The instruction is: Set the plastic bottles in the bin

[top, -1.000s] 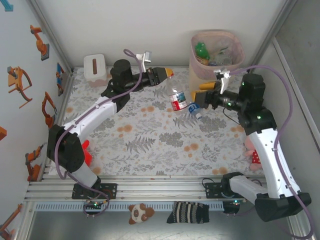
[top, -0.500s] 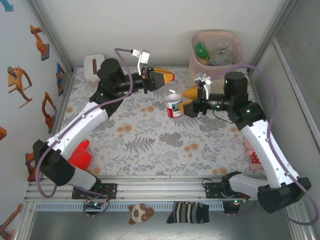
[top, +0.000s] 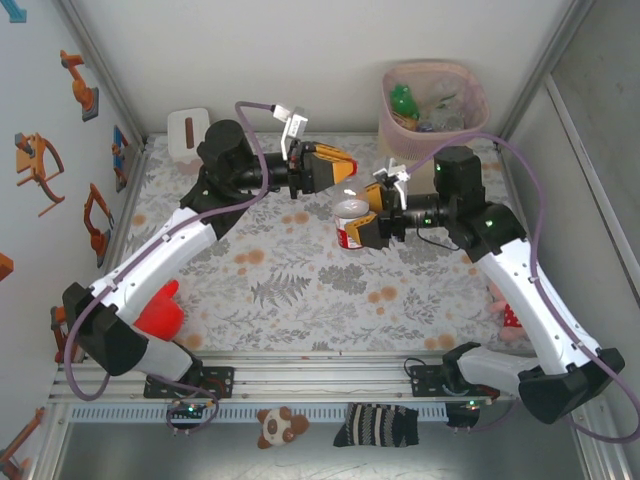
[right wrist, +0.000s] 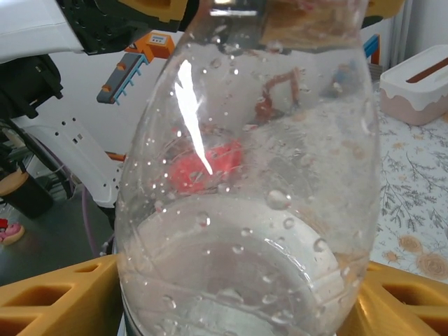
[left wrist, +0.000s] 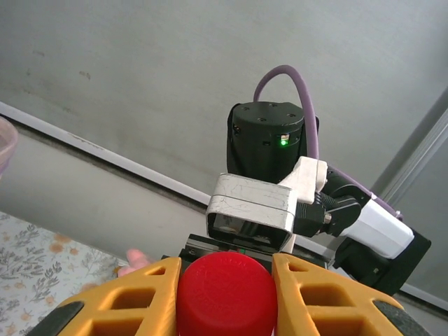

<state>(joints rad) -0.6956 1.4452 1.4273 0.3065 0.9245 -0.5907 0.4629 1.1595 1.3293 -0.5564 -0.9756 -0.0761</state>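
A: Where's the bottle point(top: 349, 226)?
B: Over the middle of the table point(top: 300, 290), left gripper point(top: 348, 172) behind it, right gripper point(top: 362, 216) at its right.
A: And the bin point(top: 470, 88)?
B: Back right corner, bottles point(top: 404, 100) inside; box point(top: 188, 130) back left.

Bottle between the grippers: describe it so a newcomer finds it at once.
Over the middle of the floral table, left gripper and right gripper meet. The clear bottle held between them has a red cap and label; other bottles lie in the pink bin.
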